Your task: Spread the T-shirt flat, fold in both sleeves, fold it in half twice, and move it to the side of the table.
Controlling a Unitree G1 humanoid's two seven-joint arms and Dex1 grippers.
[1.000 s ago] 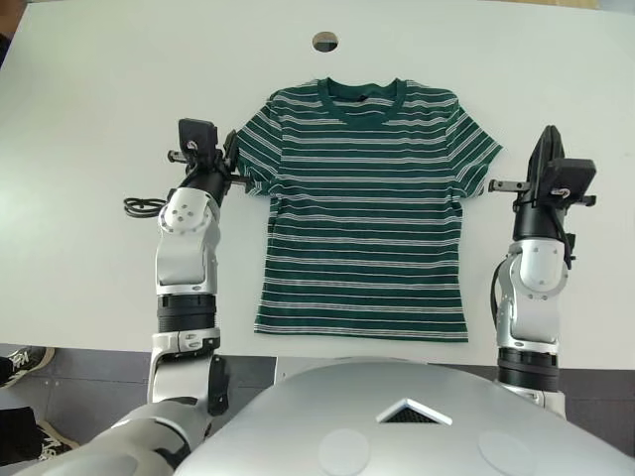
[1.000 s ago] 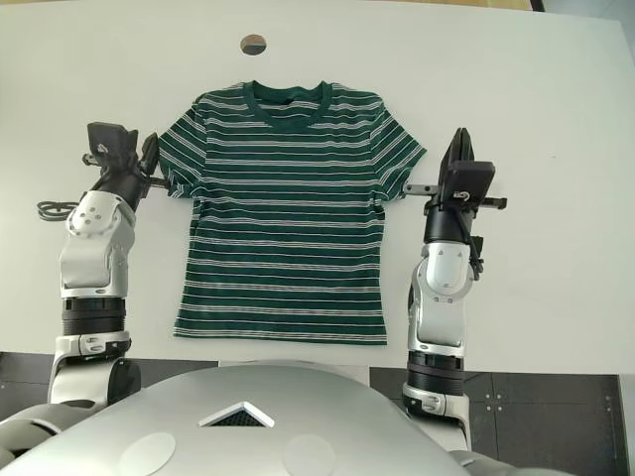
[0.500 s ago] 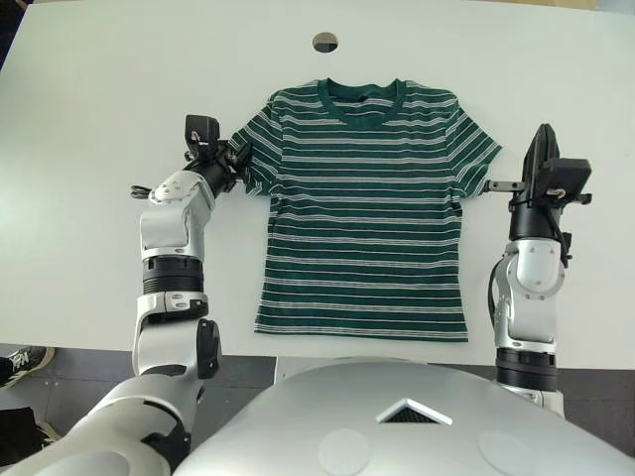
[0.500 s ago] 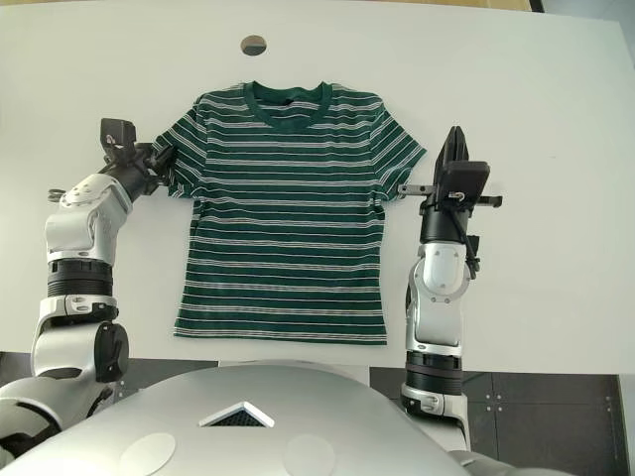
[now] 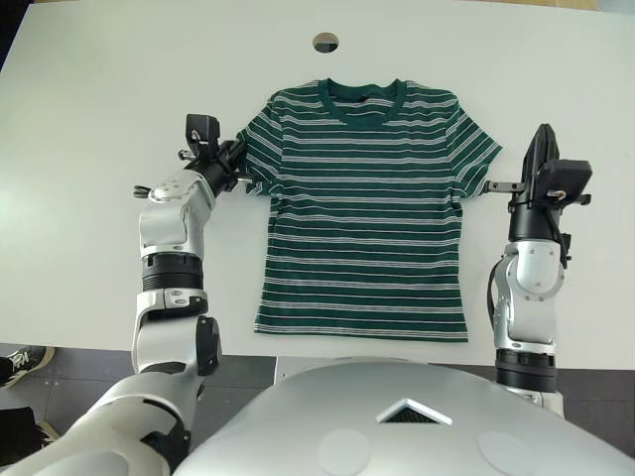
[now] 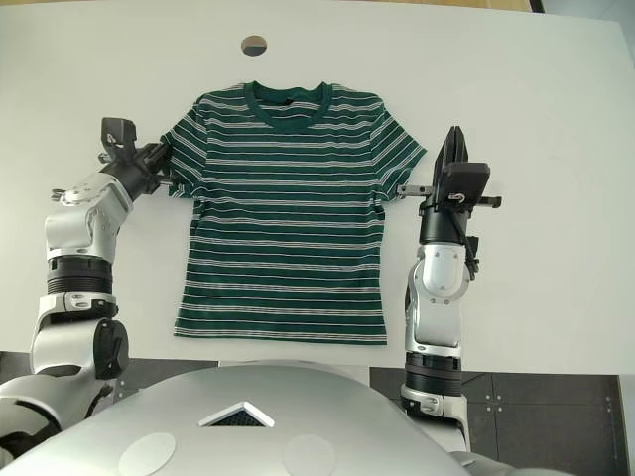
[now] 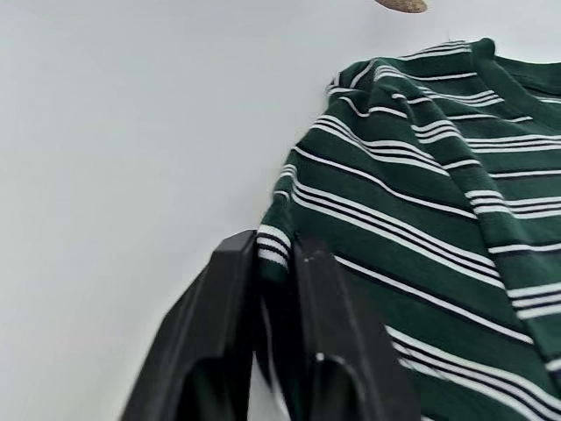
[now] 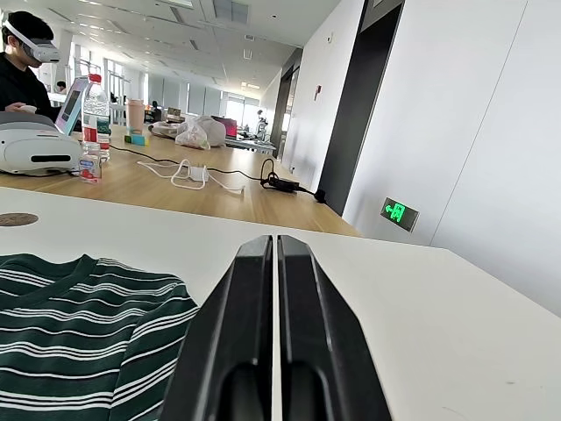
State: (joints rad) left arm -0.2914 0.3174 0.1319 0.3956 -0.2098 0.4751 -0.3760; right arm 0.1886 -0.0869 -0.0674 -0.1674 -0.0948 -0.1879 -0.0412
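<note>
Dark green, white-striped cotton T-shirt (image 5: 362,208) flat on white counter (image 5: 99,89); collar far from me, hem near, long axis running straight away. My left jaws clamped on hem of left sleeve (image 5: 254,164). Shirt body lies rightward of them, so fold likely goes inward that way. My right jaws closed, empty, just outside right sleeve (image 5: 479,151), apart from it.

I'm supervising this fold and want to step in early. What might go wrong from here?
1. The left pincer grips only the hem edge of the left sleeve; it may slip out mid-fold.
2. Pulling one-sided could drag the flat T-shirt askew, since the right pincer is shut beside the right sleeve, holding nothing.
</note>
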